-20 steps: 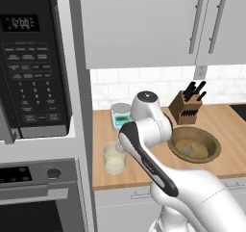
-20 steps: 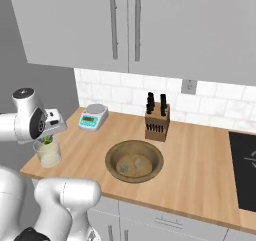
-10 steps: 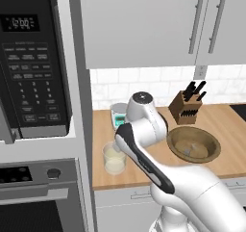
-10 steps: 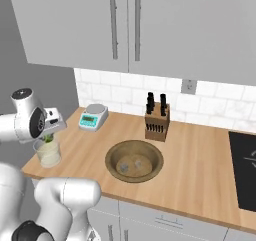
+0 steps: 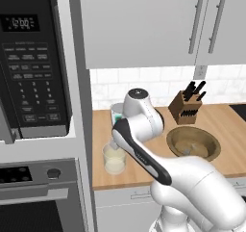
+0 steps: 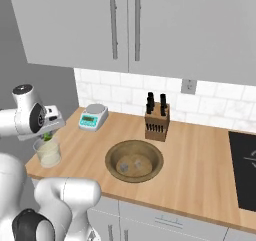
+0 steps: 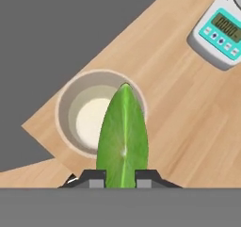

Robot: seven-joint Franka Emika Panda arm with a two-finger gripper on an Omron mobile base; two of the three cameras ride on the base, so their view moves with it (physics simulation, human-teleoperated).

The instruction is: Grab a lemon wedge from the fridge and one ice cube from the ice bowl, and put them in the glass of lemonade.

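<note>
gripper [image 7: 120, 178] clenched on the lemon wedge [image 7: 122, 136], green face toward the camera, one dark fingertip pressed at each lower side. wedge poised directly above the glass of lemonade [image 7: 101, 114], its tip over the far rim in the hand view; apart from the liquid, not in it. glass upright near the left front corner of the wooden counter [image 7: 188, 113], pale liquid inside.

left base view: glass of lemonade [image 5: 114, 159] near the counter's left end, just below the arm's bent wrist, beside the grey panel next to the microwave [image 5: 33, 65]. ice bowl [image 5: 193, 142] well to the right of the glass, brown, round, shallow. knife block [image 5: 185, 106] behind the bowl against the tiled wall.

right base view: glass [image 6: 47, 151] at the counter's left front edge, a speck of green wedge [image 6: 47, 136] just above its rim under the hand. ice bowl [image 6: 134, 160] mid-counter, two small pale cubes on its floor. teal-and-white scale [image 6: 93, 117] behind the glass, toward the wall, apart from it. knife block [image 6: 157, 121] beyond the bowl. dark cooktop [image 6: 244, 170] at far right.
</note>
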